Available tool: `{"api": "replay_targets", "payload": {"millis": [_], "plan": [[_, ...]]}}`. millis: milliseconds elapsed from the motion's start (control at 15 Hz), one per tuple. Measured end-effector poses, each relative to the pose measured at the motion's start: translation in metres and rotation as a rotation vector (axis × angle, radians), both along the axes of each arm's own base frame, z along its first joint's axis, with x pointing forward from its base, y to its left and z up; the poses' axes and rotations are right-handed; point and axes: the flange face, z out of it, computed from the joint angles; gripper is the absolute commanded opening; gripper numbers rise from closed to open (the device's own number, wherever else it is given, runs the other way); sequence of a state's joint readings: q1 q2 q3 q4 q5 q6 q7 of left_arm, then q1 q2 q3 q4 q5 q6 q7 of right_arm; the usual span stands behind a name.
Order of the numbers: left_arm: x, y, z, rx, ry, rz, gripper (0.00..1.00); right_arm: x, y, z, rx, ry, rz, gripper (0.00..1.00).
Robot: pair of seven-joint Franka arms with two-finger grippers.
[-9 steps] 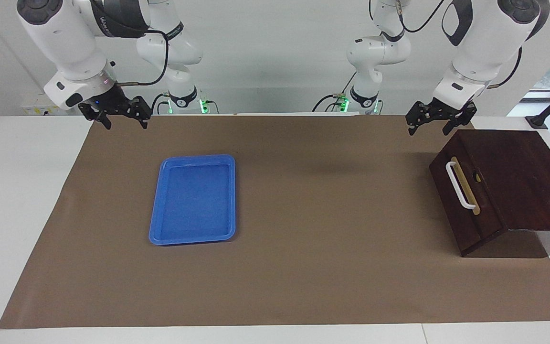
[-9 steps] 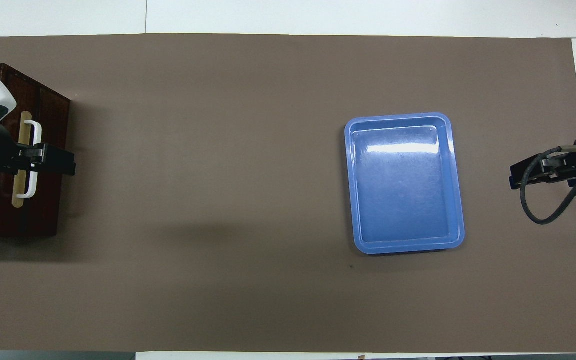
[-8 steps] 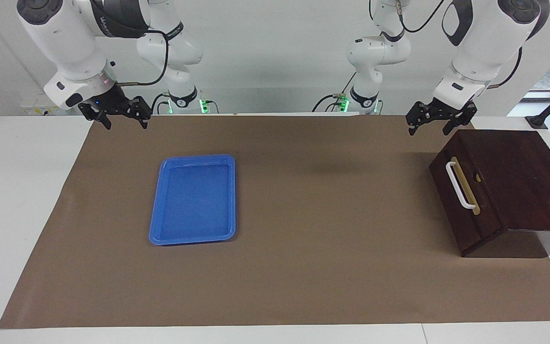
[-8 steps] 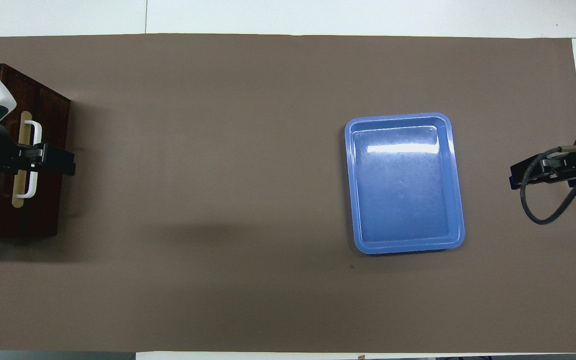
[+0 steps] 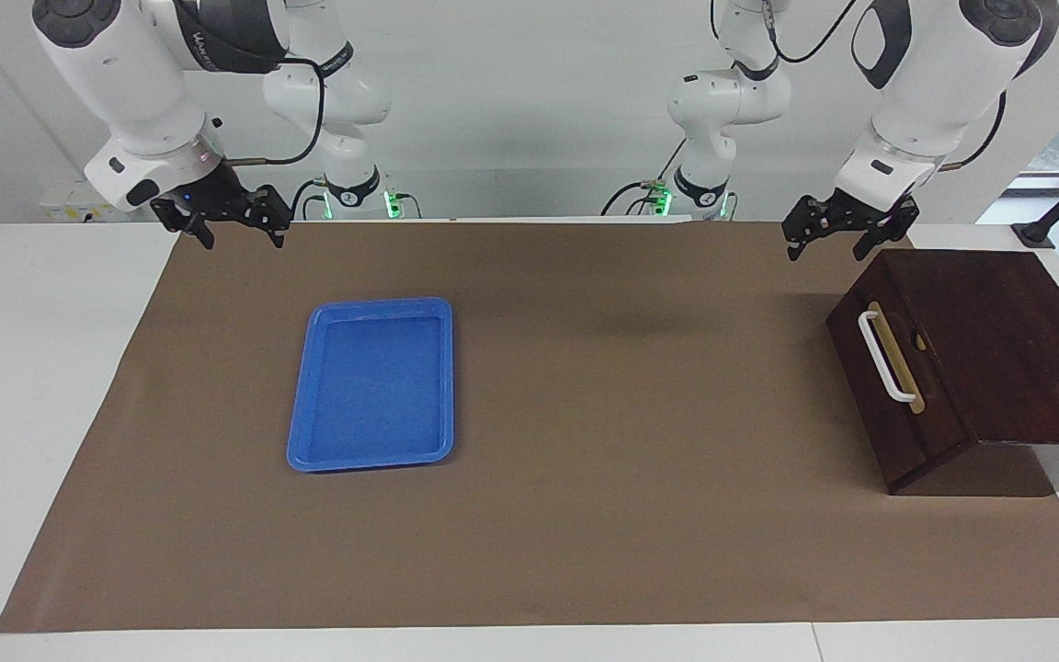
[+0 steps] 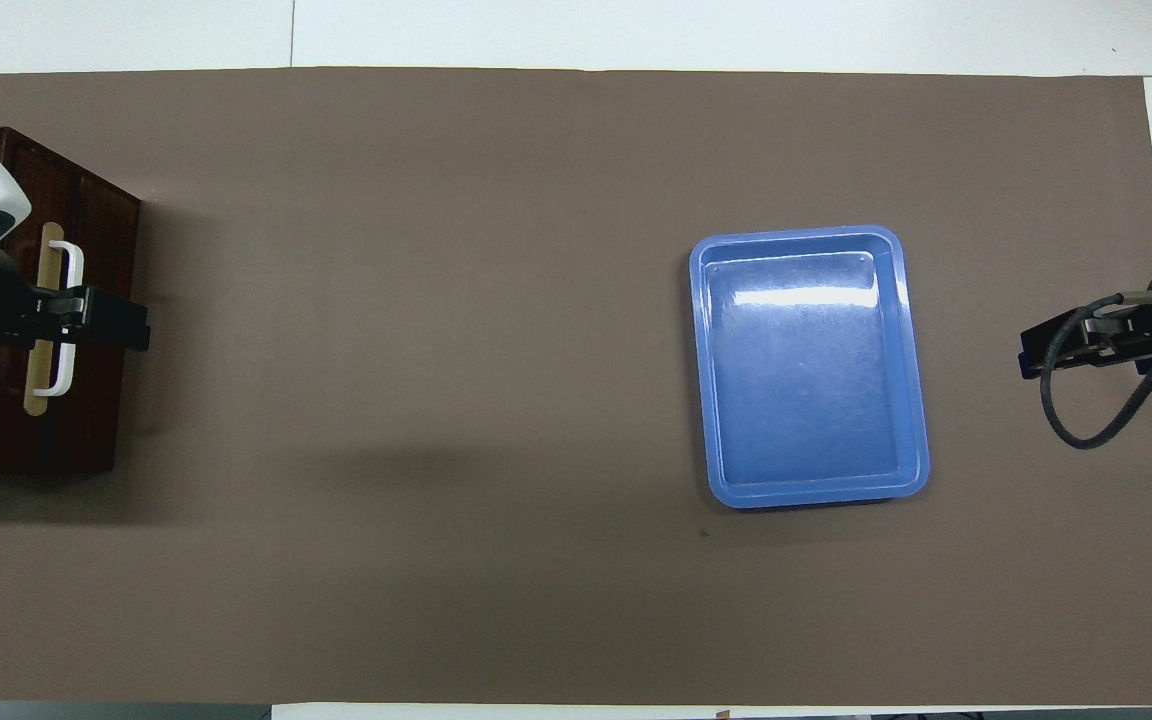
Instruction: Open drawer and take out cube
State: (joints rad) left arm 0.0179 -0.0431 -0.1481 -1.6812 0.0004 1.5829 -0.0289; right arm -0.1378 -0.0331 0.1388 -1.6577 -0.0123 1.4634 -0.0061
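I've got the left gripper (image 5: 828,239) up in the air, fingers spread wide and holding nothing, over the edge of the drawer (image 5: 897,386) that has the handle, at the left arm's end of the table. The drawer looks shut, so no cube in sight. I'd come down square to the white handle (image 5: 884,357) (it runs along the drawer's face), straddle the bar mid-length, then pull straight out. The right gripper (image 5: 233,225) waits, also spread, near the blue tray (image 5: 373,384).
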Motion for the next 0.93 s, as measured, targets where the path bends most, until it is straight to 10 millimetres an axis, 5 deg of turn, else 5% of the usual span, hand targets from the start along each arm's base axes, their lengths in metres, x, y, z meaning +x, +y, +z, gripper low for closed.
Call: {"api": "replay_targets", "payload": {"millis": [200, 667, 933], "plan": [[0.003, 0.003, -0.021, 0.02, -0.014, 0.0, 1.0, 0.0, 0.0, 0.0, 0.0, 0.0, 0.0, 1.0], [0.03, 0.032, -0.117, 0.18, -0.064, -0.048, 1.0, -0.001, 0.004, 0.002, -0.001, -0.004, 0.007, 1.0], [0.044, 0.046, -0.144, 0.242, -0.07, -0.077, 1.0, -0.002, 0.005, 0.004, -0.001, -0.008, 0.009, 1.0]]}}
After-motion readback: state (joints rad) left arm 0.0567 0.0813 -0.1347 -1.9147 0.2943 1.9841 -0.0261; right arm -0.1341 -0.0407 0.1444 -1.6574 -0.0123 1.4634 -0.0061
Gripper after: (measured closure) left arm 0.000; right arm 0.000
